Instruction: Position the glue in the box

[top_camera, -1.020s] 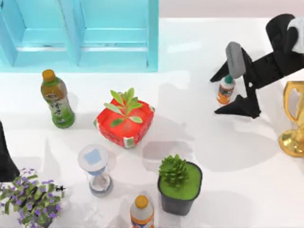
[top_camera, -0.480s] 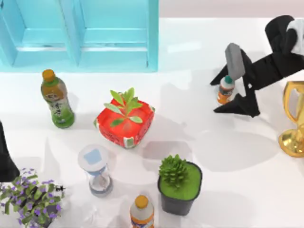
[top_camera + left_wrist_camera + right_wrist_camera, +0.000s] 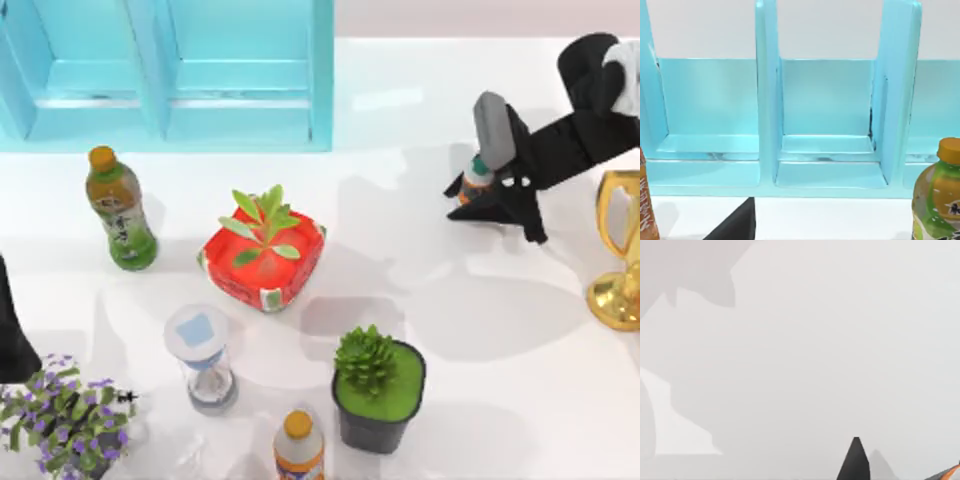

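Note:
The glue (image 3: 477,176), a small white bottle with a dark green cap and an orange label, is at the table's right rear. My right gripper (image 3: 478,196) is shut on its lower part, one black finger on each side. In the right wrist view a black fingertip (image 3: 855,461) and a sliver of the orange label (image 3: 947,474) show over white table. The box (image 3: 165,75), light blue with open compartments, stands at the rear left and faces the left wrist camera (image 3: 827,115). My left arm (image 3: 12,330) is parked at the left edge.
A green-tea bottle (image 3: 120,210) stands in front of the box. Mid-table are a red pot with a succulent (image 3: 263,250), an hourglass (image 3: 203,358), a black potted plant (image 3: 378,392) and an orange-capped bottle (image 3: 298,445). Purple flowers (image 3: 65,415) sit front left, a gold trophy (image 3: 620,260) at the right edge.
The right gripper's fingers have drawn together around the glue, and gripper and bottle have stayed almost in place. The left arm has not moved.

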{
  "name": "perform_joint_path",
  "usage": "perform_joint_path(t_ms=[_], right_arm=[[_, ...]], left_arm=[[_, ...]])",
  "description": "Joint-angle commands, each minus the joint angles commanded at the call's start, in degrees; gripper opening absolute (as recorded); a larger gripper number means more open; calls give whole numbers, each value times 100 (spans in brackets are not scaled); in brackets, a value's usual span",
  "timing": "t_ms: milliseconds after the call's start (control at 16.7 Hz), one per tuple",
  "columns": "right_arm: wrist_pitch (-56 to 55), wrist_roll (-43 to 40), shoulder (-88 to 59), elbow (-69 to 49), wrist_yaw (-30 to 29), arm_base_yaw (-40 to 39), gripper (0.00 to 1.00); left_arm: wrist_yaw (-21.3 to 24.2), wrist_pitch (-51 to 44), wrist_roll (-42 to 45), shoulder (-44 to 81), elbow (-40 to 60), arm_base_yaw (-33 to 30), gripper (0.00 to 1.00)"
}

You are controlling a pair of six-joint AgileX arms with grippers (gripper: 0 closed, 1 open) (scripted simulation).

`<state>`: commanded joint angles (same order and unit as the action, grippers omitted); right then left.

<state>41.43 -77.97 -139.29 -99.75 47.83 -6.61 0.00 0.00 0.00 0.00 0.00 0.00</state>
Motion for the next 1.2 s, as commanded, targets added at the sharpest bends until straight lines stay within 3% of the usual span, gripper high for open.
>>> perform_joint_path(t_ms=[120, 720, 1200], right_arm=[[0, 0, 0, 0, 0, 0, 0], [91, -8, 31, -97, 7, 21, 0], [1781, -21, 668, -1091, 16, 26, 0]], left_arm=[[0, 0, 0, 0, 0, 0, 100], [0, 0, 0, 0, 0, 0, 100], [0, 0, 0, 0, 0, 0, 100]])
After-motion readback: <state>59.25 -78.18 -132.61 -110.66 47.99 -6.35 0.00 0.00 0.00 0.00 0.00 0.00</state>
